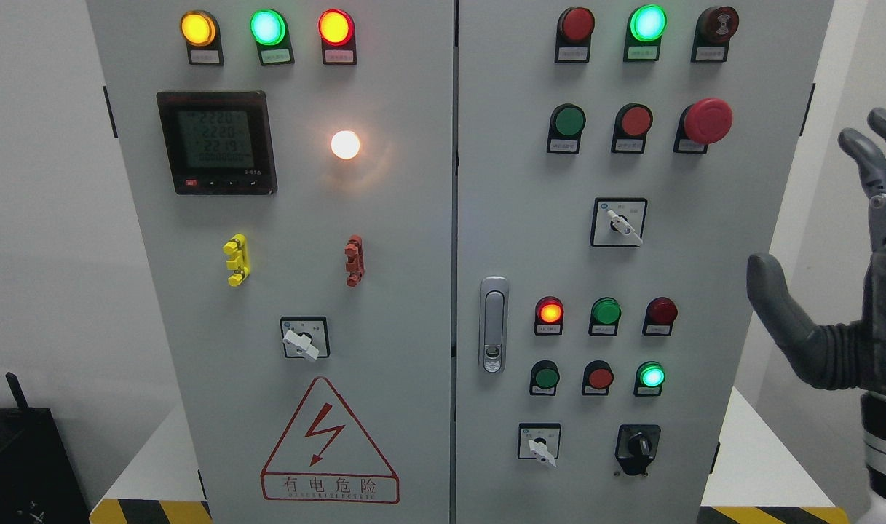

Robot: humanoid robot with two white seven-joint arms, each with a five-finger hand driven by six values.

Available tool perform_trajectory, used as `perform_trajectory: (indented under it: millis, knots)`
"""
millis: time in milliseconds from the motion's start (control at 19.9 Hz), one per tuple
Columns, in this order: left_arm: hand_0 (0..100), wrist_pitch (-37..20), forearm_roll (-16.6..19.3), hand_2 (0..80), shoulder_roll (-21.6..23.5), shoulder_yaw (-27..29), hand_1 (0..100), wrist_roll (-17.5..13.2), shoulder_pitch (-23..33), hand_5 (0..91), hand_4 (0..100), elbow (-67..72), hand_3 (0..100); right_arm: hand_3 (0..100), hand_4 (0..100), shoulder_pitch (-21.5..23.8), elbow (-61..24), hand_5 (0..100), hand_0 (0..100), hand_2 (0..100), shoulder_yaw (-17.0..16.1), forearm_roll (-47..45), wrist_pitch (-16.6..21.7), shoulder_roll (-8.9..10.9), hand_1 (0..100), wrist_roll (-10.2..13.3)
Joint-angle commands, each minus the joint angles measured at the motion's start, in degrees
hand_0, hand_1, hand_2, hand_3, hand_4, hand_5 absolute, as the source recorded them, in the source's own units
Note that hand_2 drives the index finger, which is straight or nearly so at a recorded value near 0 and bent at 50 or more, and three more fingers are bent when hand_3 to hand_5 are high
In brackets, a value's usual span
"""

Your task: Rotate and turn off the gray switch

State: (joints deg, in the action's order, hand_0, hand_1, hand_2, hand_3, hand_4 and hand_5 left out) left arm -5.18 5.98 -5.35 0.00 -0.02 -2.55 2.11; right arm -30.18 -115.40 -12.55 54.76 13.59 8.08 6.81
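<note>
Robot hand, your right one (876, 320), sat nearest the camera at the right edge: fingers spread and upright, thumb out toward the cabinet, holding nothing, touching nothing. Left arm was not in frame.

Cabinet (413, 240) stood on a white floor (741, 451), beyond the hand and to its left. You had three pale gray lever selectors to choose from:
- upper gray switch (623, 225), right door, about level with your thumb and closest to it
- lower gray switch (541, 445), right door, beside a black rotary knob (638, 445)
- left gray switch (302, 342), left door, above the warning triangle (330, 444)

Task line didn't say which one; my guess was the upper one, given where your hand was parked. All three levers pointed down-right.

Handling, as a judgement:
- small rigid plastic lever, fixed to the panel, so it wouldn't lift or slide, only turn on its axis
- expect a stiff spring detent with a click; smooth plastic, so a weak pinch could slip
- take hold across the flat sides of the lever, thumb one side and a finger the other, near the hub, then twist from the wrist
- no pushing into the door, and keep clear of the red mushroom button (707, 121) above
</note>
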Motion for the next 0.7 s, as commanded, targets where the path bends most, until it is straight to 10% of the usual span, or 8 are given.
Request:
perform_trajectory:
  millis: [0, 652]
  knots:
    - [12, 0.0, 0.0, 0.0, 0.0, 1.8, 39, 0.0, 0.0, 0.0, 0, 0.0, 0, 1, 0, 0.0, 0.0, 0, 32, 0, -0.2, 0.0, -0.1, 0.01, 13, -0.1]
    - [12, 0.0, 0.0, 0.0, 0.0, 1.8, 39, 0.0, 0.0, 0.0, 0, 0.0, 0, 7, 0, 0.0, 0.4, 0, 33, 0, -0.5, 0.0, -0.1, -0.08, 14, -0.1]
